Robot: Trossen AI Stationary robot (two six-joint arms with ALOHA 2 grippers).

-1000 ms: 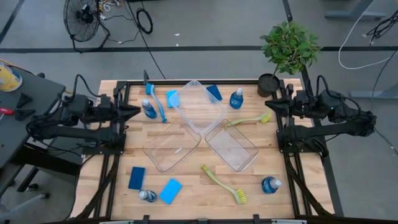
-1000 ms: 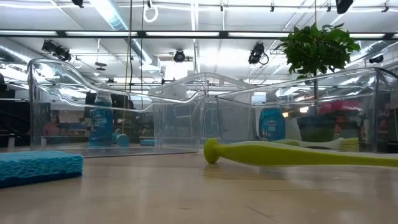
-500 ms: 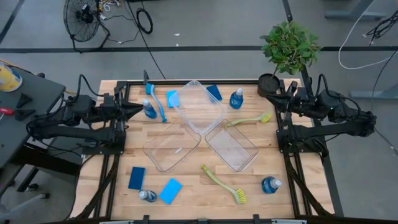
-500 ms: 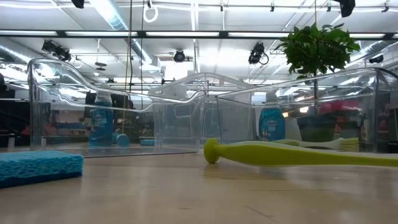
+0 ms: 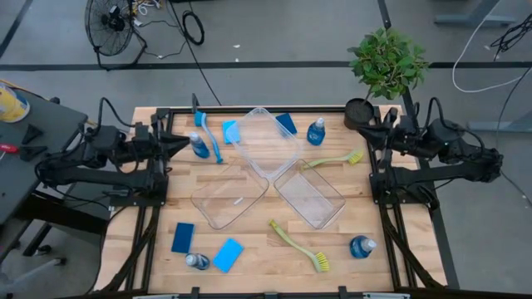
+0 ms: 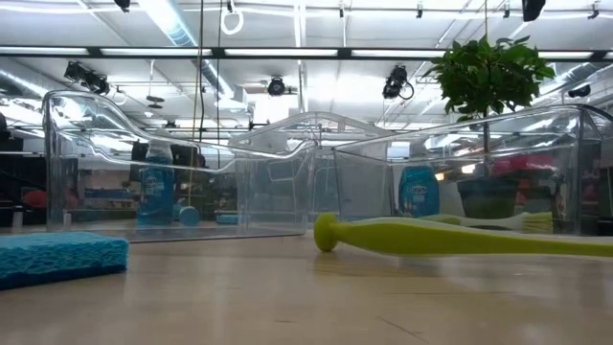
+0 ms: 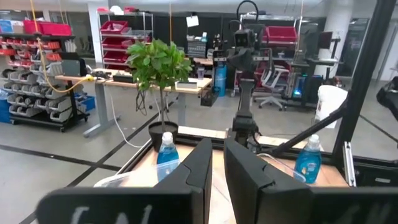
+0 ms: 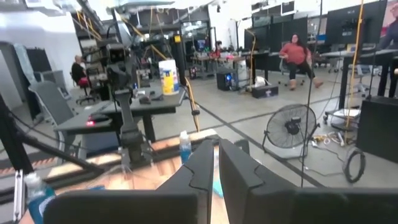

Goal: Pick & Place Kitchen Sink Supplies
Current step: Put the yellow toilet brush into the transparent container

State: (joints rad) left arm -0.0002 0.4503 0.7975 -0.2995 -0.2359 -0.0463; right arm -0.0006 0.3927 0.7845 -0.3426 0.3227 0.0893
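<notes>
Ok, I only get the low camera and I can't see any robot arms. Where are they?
Observer: At the table's two sides. The left tool sits by a blue brush, the right tool by the plant pot.
Operator: Are they holding anything?
Observer: No. In the wrist views each tool is closed with nothing in it.
Operator: I count two soap bottles. Any more?
Observer: Yes, two more. One bottle lies beside the light-blue sponge, and another bottle lies off the bristle end of the yellow-green brush.
</notes>
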